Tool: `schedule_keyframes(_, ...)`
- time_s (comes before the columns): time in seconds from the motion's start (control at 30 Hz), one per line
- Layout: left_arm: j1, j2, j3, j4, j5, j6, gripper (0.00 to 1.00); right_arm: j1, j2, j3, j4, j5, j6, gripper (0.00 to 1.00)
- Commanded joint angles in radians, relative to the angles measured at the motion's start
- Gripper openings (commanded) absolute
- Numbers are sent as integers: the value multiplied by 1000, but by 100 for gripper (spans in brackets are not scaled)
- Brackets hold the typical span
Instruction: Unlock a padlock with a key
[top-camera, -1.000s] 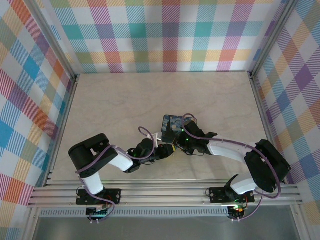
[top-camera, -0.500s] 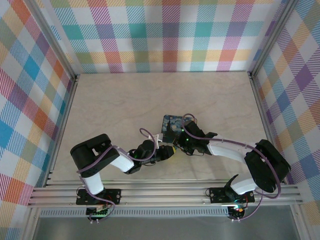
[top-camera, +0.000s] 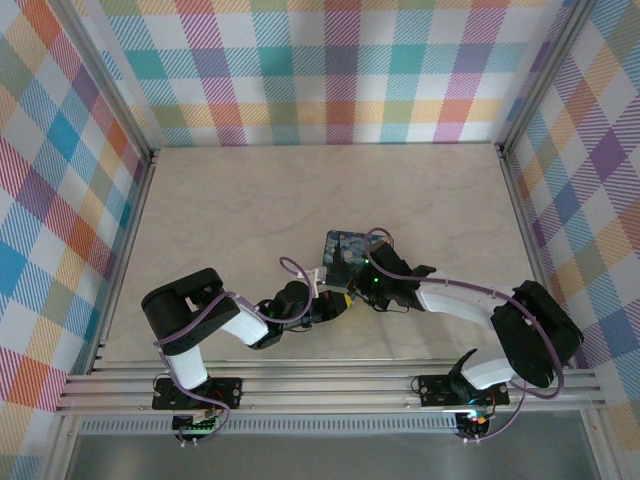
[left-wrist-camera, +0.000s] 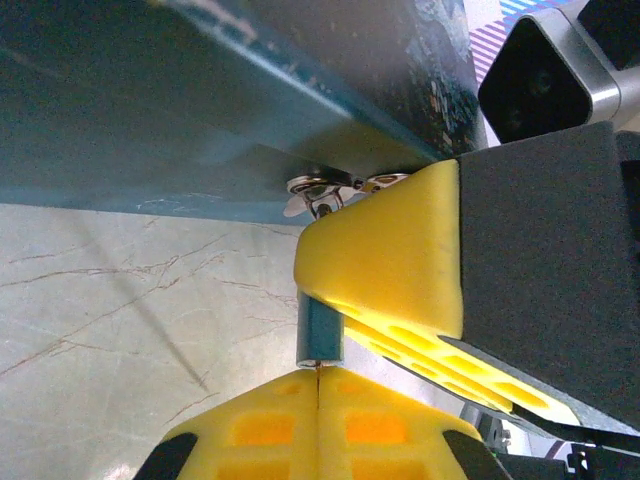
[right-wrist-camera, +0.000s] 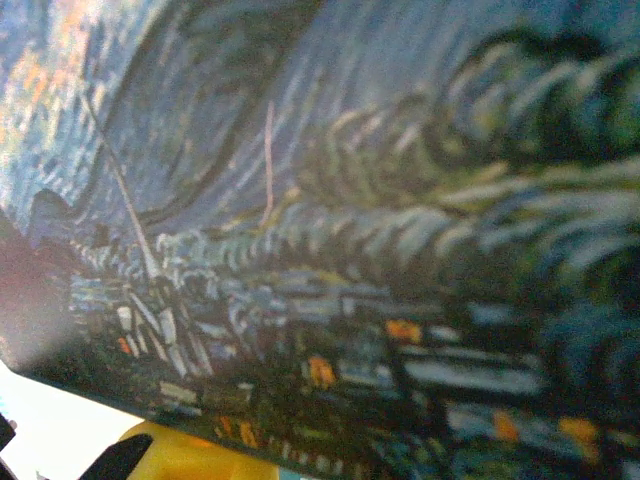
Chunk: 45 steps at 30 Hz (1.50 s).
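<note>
The blue padlock (left-wrist-camera: 320, 338) hangs below the tin's silvery hasp (left-wrist-camera: 320, 188). Its upper part is hidden behind a yellow finger (left-wrist-camera: 390, 262) of my right gripper (top-camera: 354, 290), which holds it at the tin's front edge. Straight under the padlock, my left gripper (left-wrist-camera: 318, 385) is shut. A thin sliver of the key (left-wrist-camera: 318, 368) shows in the seam between its pads and touches the padlock's bottom end. From above, both grippers meet just in front of the tin (top-camera: 343, 252), and the left gripper (top-camera: 336, 304) comes in from the left.
The starry-night tin (right-wrist-camera: 350, 200) lies close under the right wrist camera, a yellow fingertip (right-wrist-camera: 170, 458) showing at its lower edge. Marble tabletop (top-camera: 250, 200) stretches behind and to the left. Plaid walls with metal rails enclose the table.
The left gripper's jaws have closed together beneath the padlock. The right arm and the tin have stayed where they were.
</note>
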Motion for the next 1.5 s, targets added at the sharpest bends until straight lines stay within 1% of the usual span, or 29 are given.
schedule_keyframes(0.0, -2, -36, 16, 57, -65, 39, 0, 24, -8, -35, -31, -80, 45, 0)
schedule_keyframes(0.1, -6, -55, 41, 31, -76, 139, 0, 33, 4, -32, -22, -103, 49, 0)
schedule_keyframes(0.17, -18, -72, 56, -36, -103, 274, 0, 33, 17, -14, -28, -127, 47, 0)
schedule_keyframes(0.23, -39, -85, 49, -44, -127, 412, 0, 32, 32, 25, -55, -153, 28, 0)
schedule_keyframes(0.33, -100, -116, 53, -136, -219, 664, 0, 29, 58, 92, -127, -199, -16, 0)
schedule_keyframes(0.4, -130, -115, 56, -174, -277, 785, 0, 25, 74, 122, -166, -223, -39, 0)
schedule_keyframes(0.5, -161, -84, 76, -233, -348, 908, 0, 17, 96, 154, -207, -256, -69, 0)
schedule_keyframes(0.63, -223, -25, 111, -262, -447, 1023, 0, 12, 122, 179, -237, -291, -89, 0)
schedule_keyframes(0.7, -237, -8, 116, -254, -463, 1028, 0, 10, 123, 183, -243, -292, -92, 0)
schedule_keyframes(0.83, -235, -16, 103, -232, -493, 951, 0, 9, 110, 187, -261, -272, -97, 1)
schedule_keyframes(0.9, -235, -36, 100, -244, -507, 915, 0, 9, 90, 185, -267, -254, -97, 15)
schedule_keyframes(0.97, -235, -56, 98, -266, -523, 889, 0, 9, 62, 184, -277, -228, -98, 32)
schedule_keyframes(1.03, -235, -67, 101, -295, -541, 878, 0, 9, 32, 186, -290, -205, -100, 44)
schedule_keyframes(1.07, -235, -72, 102, -305, -550, 878, 0, 8, 15, 185, -297, -193, -100, 49)
schedule_keyframes(1.13, -235, -76, 106, -336, -570, 874, 0, 9, -15, 186, -313, -174, -101, 54)
schedule_keyframes(1.2, -235, -84, 104, -348, -584, 874, 0, 9, -37, 184, -329, -165, -102, 56)
schedule_keyframes(1.3, -235, -99, 97, -348, -618, 880, 0, 9, -61, 168, -336, -161, -95, 58)
schedule_keyframes(1.4, -235, -112, 96, -347, -638, 904, 0, 9, -75, 129, -311, -160, -74, 57)
schedule_keyframes(1.47, -239, -115, 91, -336, -648, 923, 0, 9, -77, 105, -282, -168, -60, 55)
